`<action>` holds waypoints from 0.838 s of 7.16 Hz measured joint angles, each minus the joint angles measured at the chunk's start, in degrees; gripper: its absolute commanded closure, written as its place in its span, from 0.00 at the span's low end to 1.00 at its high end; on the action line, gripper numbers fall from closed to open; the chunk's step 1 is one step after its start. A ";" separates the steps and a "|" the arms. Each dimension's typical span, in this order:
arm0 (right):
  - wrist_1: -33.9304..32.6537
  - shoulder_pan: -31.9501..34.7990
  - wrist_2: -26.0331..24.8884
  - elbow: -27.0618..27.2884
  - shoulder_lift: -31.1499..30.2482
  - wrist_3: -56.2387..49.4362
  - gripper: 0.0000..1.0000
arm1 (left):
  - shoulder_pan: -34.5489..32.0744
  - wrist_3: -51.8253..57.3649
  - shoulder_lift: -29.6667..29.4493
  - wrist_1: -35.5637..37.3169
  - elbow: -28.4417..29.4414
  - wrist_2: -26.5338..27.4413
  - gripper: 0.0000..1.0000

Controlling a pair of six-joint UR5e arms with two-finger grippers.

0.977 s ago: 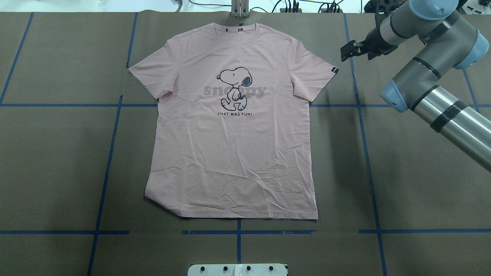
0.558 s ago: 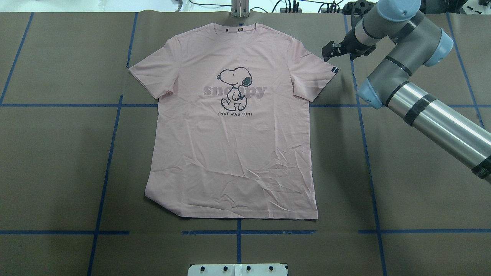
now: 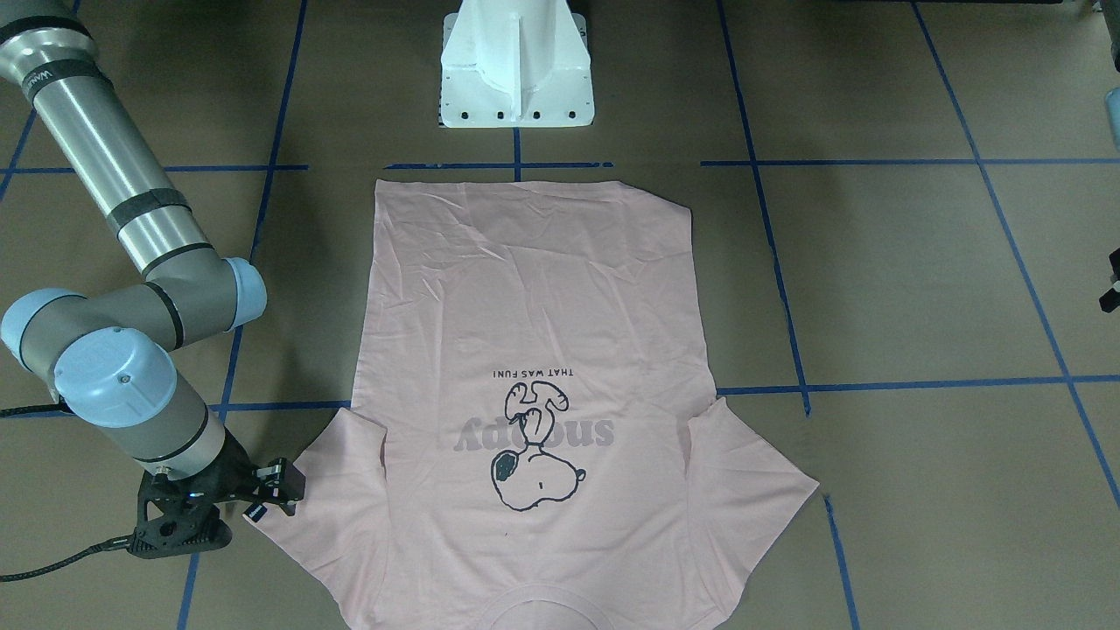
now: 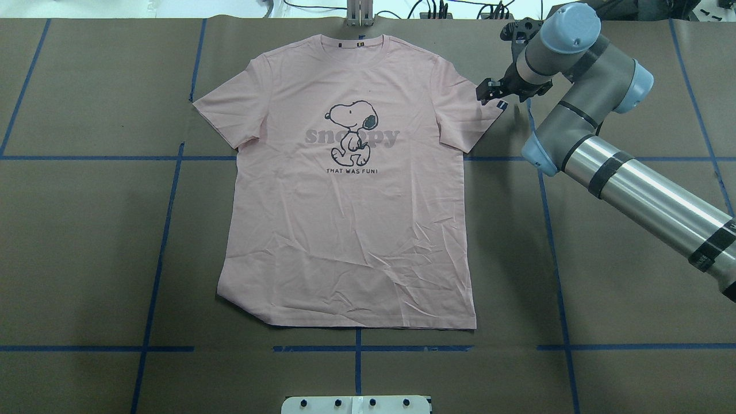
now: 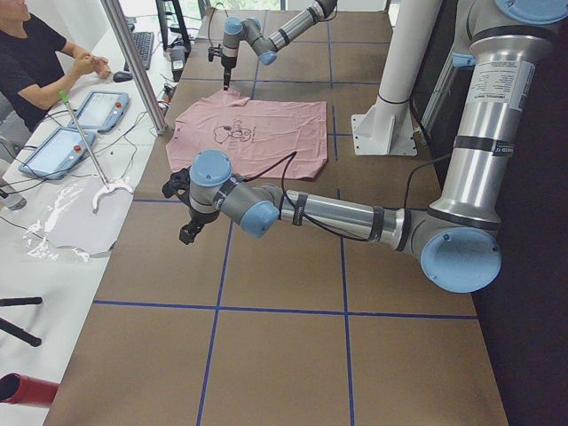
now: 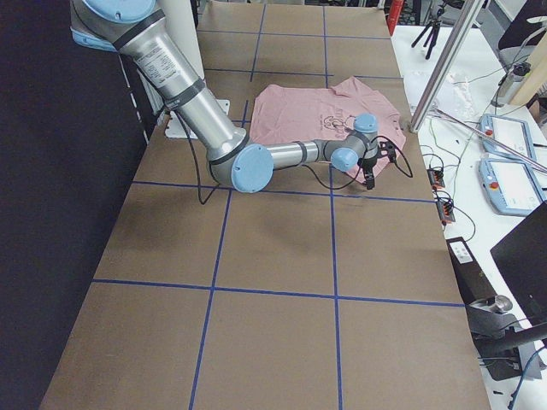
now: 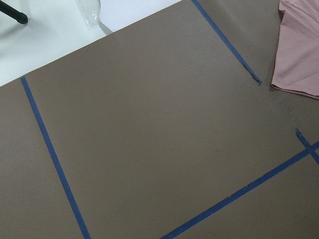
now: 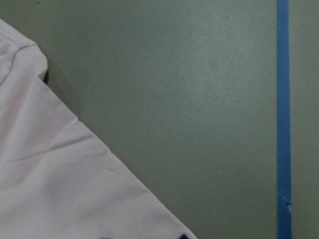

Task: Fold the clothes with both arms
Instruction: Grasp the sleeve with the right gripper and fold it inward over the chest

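One T-shirt (image 4: 351,230) is laid flat on the table (image 4: 86,241). The right hand (image 4: 486,92) is held spread at one sleeve. The left hand (image 5: 187,234) is open, raised above the table.

Overhead and front views opposed, sharing T-shirt (image 4: 351,230)

Brown table (image 4: 86,230) (gridded with blue tape (image 4: 86,348)) beside a white bench (image 5: 53,275).

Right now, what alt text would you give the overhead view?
A pale pink T-shirt lies flat, print up, on the brown table. The right arm reaches in from the right edge, with the right gripper at the tip of the tagged sleeve.
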 measured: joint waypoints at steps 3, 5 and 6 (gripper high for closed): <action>-0.02 -0.06 0.14 -0.19 0.01 -0.09 0.62 | 0.00 0.03 0.06 0.00 0.03 -0.12 0.00; -0.05 -0.06 0.24 -0.20 -0.03 -0.29 0.94 | 0.00 0.05 0.06 0.00 0.03 -0.13 0.00; -0.05 -0.06 0.25 -0.20 -0.06 -0.65 1.00 | 0.00 0.06 0.06 0.00 0.04 -0.13 0.00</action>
